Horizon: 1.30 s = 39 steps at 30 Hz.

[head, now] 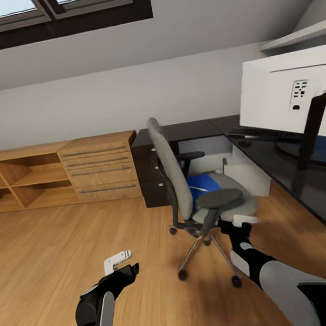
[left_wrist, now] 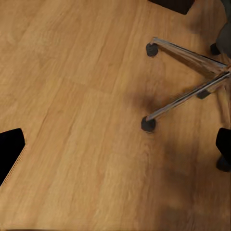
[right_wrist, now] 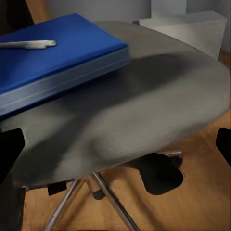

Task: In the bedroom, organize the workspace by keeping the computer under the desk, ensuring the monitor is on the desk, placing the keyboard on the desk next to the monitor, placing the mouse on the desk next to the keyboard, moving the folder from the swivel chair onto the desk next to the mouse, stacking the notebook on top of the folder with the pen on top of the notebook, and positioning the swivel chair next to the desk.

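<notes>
The swivel chair (head: 179, 181) stands on the floor in front of the black desk (head: 318, 194), its side turned to me. On its grey seat (right_wrist: 159, 106) lies the blue folder (right_wrist: 57, 62), thick at the edge, with a white pen (right_wrist: 29, 44) on top. I cannot make out a separate notebook. The monitor (head: 289, 92) stands on the desk, white back toward me, and the keyboard (head: 262, 133) lies beyond it. A light grey box, likely the computer (head: 247, 169), sits under the desk. My right gripper (head: 243, 221) hangs open at the seat's near edge. My left gripper (head: 119, 260) is open over bare floor.
A light wooden chest of drawers (head: 100, 169) and open shelves (head: 21, 180) line the far wall on the left. The chair's chrome star base (left_wrist: 192, 82) spreads over the floor beside my left gripper. Open wooden floor lies on the left. White shelves (head: 296, 38) hang above the monitor.
</notes>
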{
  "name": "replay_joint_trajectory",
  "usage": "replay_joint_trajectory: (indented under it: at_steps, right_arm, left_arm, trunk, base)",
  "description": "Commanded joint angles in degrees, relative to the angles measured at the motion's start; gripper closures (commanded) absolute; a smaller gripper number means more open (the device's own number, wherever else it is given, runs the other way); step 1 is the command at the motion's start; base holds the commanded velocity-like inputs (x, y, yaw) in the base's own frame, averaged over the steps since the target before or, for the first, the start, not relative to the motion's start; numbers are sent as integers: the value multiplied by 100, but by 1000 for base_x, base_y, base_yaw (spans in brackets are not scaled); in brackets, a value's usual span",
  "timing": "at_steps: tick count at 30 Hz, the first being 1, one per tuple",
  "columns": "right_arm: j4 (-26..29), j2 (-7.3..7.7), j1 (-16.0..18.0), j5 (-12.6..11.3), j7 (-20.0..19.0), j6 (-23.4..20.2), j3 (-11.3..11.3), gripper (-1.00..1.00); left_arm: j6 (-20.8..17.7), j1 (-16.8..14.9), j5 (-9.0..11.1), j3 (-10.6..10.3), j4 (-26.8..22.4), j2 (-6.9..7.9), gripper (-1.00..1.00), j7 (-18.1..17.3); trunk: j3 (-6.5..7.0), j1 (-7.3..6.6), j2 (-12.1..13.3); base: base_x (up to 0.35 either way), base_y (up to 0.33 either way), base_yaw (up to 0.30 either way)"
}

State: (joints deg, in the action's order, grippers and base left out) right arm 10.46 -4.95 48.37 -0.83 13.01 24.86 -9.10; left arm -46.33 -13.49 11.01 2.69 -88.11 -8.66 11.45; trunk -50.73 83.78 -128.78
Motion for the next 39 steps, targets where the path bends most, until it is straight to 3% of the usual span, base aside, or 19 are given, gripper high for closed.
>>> replay_joint_trajectory:
  at_steps: [1,5,29,39]
  right_arm:
    - [-6,-45,5,123,-3,19,3,-100]
    - [-9,-189,-1,410,8,19,-4,-100]
    - [-70,-271,-3,452,8,19,-8,-100]
    - [-69,-253,-3,458,8,19,-13,-100]
  left_arm:
    - [-21,-4,60,4,-4,-4,-100,41]
    - [-17,-4,60,3,-4,-4,-100,41]
    - [1,-4,42,-23,11,-22,-100,43]
    - [1,-4,42,-23,13,-15,-100,44]
  trunk:
    - [-6,-1,-2]
    - [-5,-1,-2]
    - [-5,-1,-2]
    - [4,-1,-2]
  base:
    - [0,0,278]
    - [0,0,278]
    - [0,0,269]
    - [0,0,-17]
